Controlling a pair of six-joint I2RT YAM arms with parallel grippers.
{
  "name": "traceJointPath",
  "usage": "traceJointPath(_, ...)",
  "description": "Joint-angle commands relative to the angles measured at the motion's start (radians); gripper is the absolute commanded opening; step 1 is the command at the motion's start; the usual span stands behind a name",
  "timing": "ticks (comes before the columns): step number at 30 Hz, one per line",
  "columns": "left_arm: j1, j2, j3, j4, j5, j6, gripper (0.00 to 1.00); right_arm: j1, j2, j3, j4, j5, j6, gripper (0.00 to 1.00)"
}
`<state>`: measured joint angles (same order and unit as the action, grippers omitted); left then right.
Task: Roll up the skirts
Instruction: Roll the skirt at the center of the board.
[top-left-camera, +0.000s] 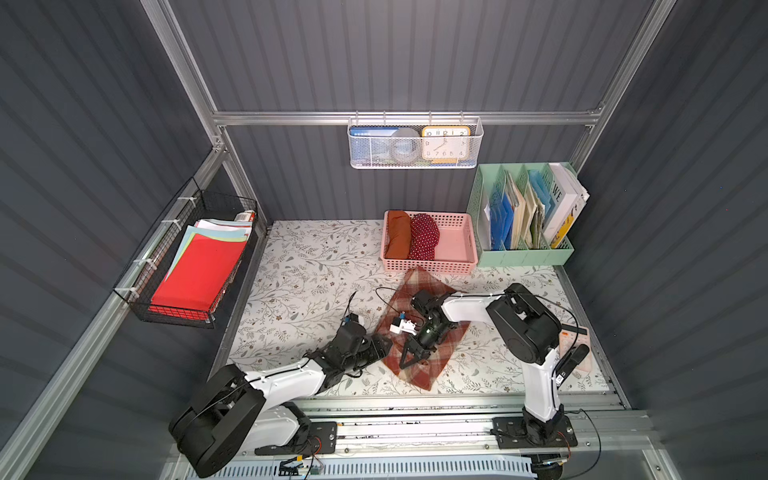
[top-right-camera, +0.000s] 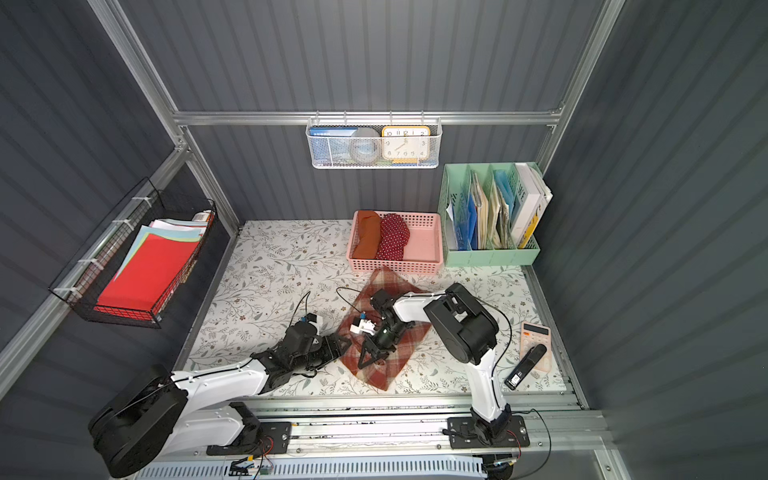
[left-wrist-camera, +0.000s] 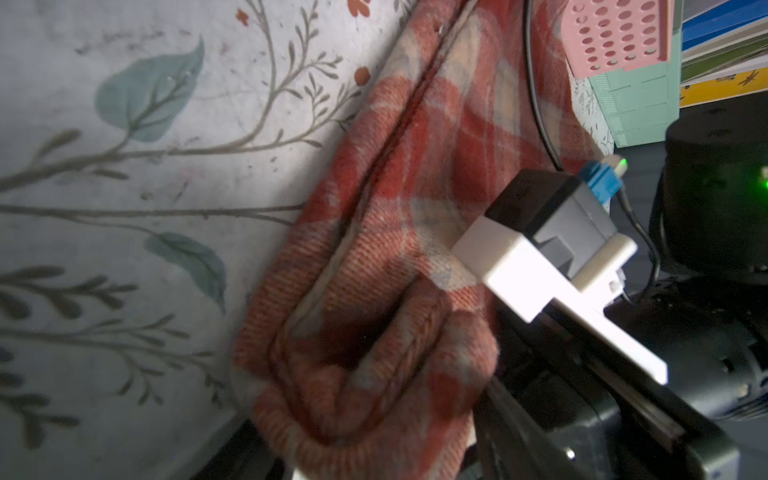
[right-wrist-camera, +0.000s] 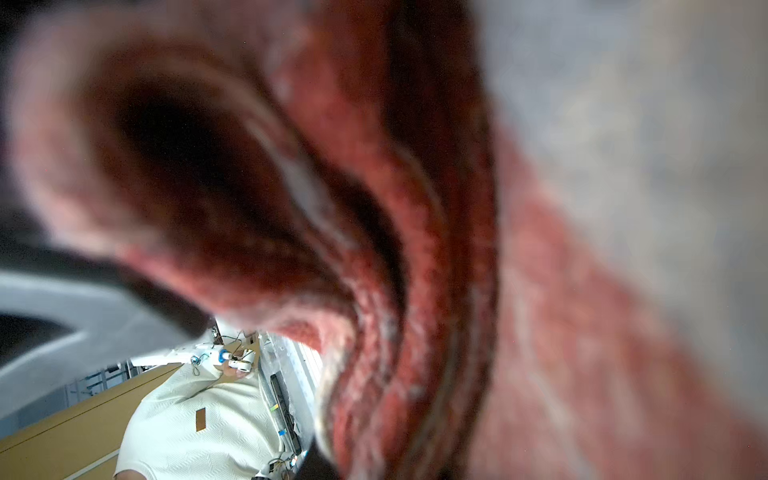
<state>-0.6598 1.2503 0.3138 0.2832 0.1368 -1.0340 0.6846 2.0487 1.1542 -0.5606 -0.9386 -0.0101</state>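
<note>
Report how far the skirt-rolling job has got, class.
Done: the rust-orange skirt and polka-dot skirt lie rolled in the pink basket. In hand: the right gripper pinches a curled fold of the plaid skirt, which lies mostly flat on the table; the left gripper sits at its edge. Left: finish that roll.

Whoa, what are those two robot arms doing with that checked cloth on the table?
They are rolling up skirts. The right gripper is pinched on a fold of the plaid skirt, which curls up there while the rest lies flat on the table. The left gripper sits at the skirt's edge beside it; whether it grips is unclear. An orange skirt and a dotted skirt already lie rolled in the pink basket.
</note>
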Motion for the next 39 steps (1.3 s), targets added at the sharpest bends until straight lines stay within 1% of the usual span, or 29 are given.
traceJointPath(1, -0.006, -0.013, -0.061, -0.244, -0.075, 0.046, 0.57, -0.019, 0.0, -0.026, 0.05, 0.126, 0.004, 0.0)
traceJointPath(4, -0.006, -0.025, -0.067, -0.246, -0.105, 0.074, 0.45, -0.02, 0.002, -0.025, 0.048, 0.12, 0.004, 0.0)
traceJointPath(6, -0.005, -0.016, -0.056, -0.226, -0.12, 0.09, 0.31, -0.02, -0.001, -0.03, 0.049, 0.119, 0.008, 0.0)
traceJointPath(7, -0.006, -0.007, -0.048, -0.21, -0.128, 0.092, 0.17, -0.02, -0.004, -0.032, 0.049, 0.117, 0.009, 0.0)
traceJointPath(8, -0.005, 0.005, -0.039, -0.197, -0.136, 0.091, 0.07, -0.019, -0.009, -0.035, 0.051, 0.121, 0.011, 0.02)
traceJointPath(9, -0.006, 0.02, -0.029, -0.18, -0.138, 0.093, 0.06, -0.02, -0.017, -0.041, 0.053, 0.127, 0.016, 0.03)
traceJointPath(10, -0.006, 0.038, -0.019, -0.159, -0.141, 0.094, 0.08, -0.019, -0.026, -0.048, 0.055, 0.125, 0.019, 0.04)
traceJointPath(12, -0.007, 0.067, -0.016, -0.1, -0.144, 0.08, 0.08, -0.02, -0.046, -0.059, 0.055, 0.15, 0.034, 0.1)
traceJointPath(14, -0.008, 0.073, -0.012, -0.091, -0.173, 0.069, 0.0, -0.02, -0.082, -0.082, 0.07, 0.192, 0.054, 0.26)
traceJointPath(15, -0.009, 0.063, -0.007, -0.09, -0.185, 0.071, 0.0, -0.021, -0.104, -0.096, 0.073, 0.216, 0.065, 0.29)
traceJointPath(18, -0.009, 0.014, 0.017, -0.137, -0.212, 0.086, 0.0, -0.021, -0.185, -0.141, 0.095, 0.255, 0.095, 0.37)
traceJointPath(20, -0.011, -0.031, 0.027, -0.174, -0.227, 0.09, 0.0, -0.021, -0.247, -0.167, 0.097, 0.276, 0.111, 0.39)
traceJointPath(22, -0.012, -0.069, 0.042, -0.222, -0.236, 0.09, 0.0, -0.02, -0.322, -0.184, 0.083, 0.329, 0.136, 0.4)
traceJointPath(23, -0.013, -0.081, 0.052, -0.244, -0.236, 0.086, 0.0, -0.019, -0.365, -0.194, 0.08, 0.358, 0.147, 0.43)
traceJointPath(24, -0.014, -0.091, 0.06, -0.26, -0.226, 0.077, 0.0, -0.016, -0.419, -0.206, 0.079, 0.404, 0.166, 0.45)
traceJointPath(26, -0.016, -0.096, 0.078, -0.286, -0.207, 0.059, 0.0, -0.006, -0.528, -0.225, 0.058, 0.509, 0.194, 0.46)
traceJointPath(27, -0.019, -0.092, 0.089, -0.298, -0.194, 0.053, 0.0, 0.009, -0.593, -0.236, 0.047, 0.594, 0.211, 0.46)
traceJointPath(29, -0.03, -0.089, 0.109, -0.324, -0.188, 0.042, 0.0, 0.056, -0.7, -0.255, 0.008, 0.727, 0.219, 0.46)
traceJointPath(30, -0.033, -0.088, 0.115, -0.328, -0.18, 0.038, 0.0, 0.1, -0.746, -0.258, -0.016, 0.819, 0.232, 0.42)
traceJointPath(31, -0.035, -0.083, 0.123, -0.336, -0.173, 0.036, 0.0, 0.159, -0.788, -0.268, -0.026, 0.881, 0.232, 0.4)
traceJointPath(32, -0.037, -0.08, 0.129, -0.344, -0.168, 0.036, 0.0, 0.212, -0.815, -0.277, -0.032, 0.927, 0.235, 0.39)
traceJointPath(33, -0.037, -0.073, 0.135, -0.351, -0.156, 0.036, 0.0, 0.282, -0.829, -0.28, -0.044, 1.029, 0.251, 0.39)
traceJointPath(34, -0.037, -0.068, 0.142, -0.364, -0.149, 0.037, 0.0, 0.365, -0.829, -0.27, -0.081, 1.147, 0.258, 0.41)
traceJointPath(36, -0.037, -0.067, 0.144, -0.372, -0.136, 0.039, 0.0, 0.515, -0.794, -0.232, -0.176, 1.365, 0.291, 0.48)
traceJointPath(38, -0.037, -0.07, 0.14, -0.374, -0.123, 0.038, 0.0, 0.643, -0.72, -0.186, -0.263, 1.5, 0.325, 0.54)
traceJointPath(39, -0.037, -0.065, 0.142, -0.386, -0.09, 0.037, 0.0, 0.709, -0.674, -0.159, -0.295, 1.549, 0.343, 0.58)
